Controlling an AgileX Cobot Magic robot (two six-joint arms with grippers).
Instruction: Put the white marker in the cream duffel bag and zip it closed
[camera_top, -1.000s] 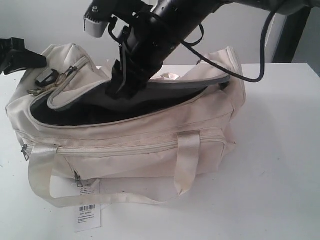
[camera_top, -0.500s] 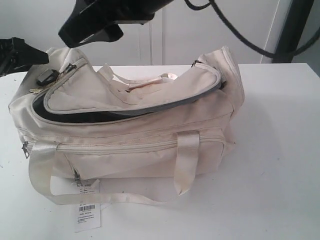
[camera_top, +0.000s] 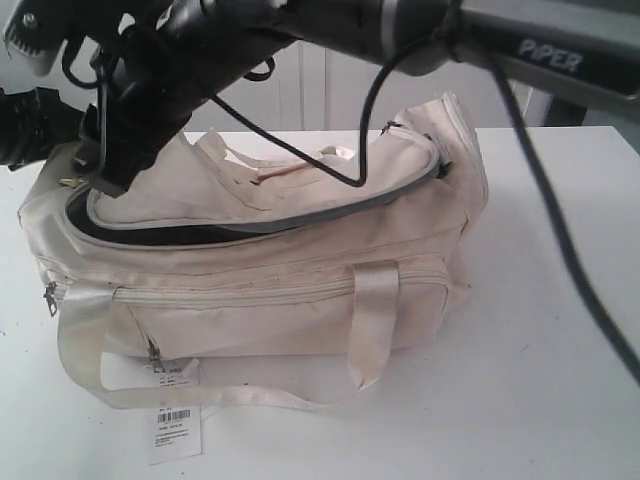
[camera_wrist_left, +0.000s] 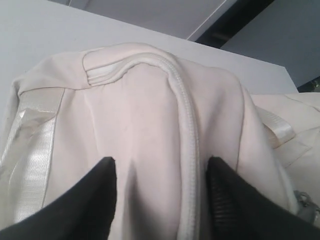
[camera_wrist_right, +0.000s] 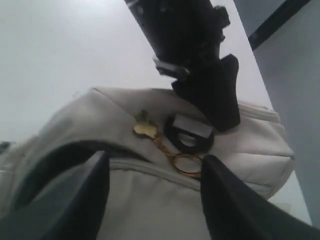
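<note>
The cream duffel bag (camera_top: 260, 290) lies on the white table, its top flap loose with a strip of black lining showing at the left. My right gripper (camera_top: 108, 178) reaches across to the bag's left end and is open (camera_wrist_right: 154, 162), straddling the flap edge, one finger beside the gold zipper ring (camera_wrist_right: 185, 162). My left gripper (camera_top: 45, 128) is at the same end and stands open (camera_wrist_left: 159, 165) over the cream fabric and a zipper seam (camera_wrist_left: 189, 150). The white marker is out of view.
A white barcode tag (camera_top: 175, 425) hangs off the bag's front onto the table (camera_top: 560, 350). A black buckle (camera_wrist_right: 189, 132) and a gold charm (camera_wrist_right: 145, 129) sit by the ring. The right arm and its cable (camera_top: 300, 160) cross above the bag.
The right gripper rose out of the bag's opening at the middle, then came down at the bag's left end. The flap has dropped lower over the opening.
</note>
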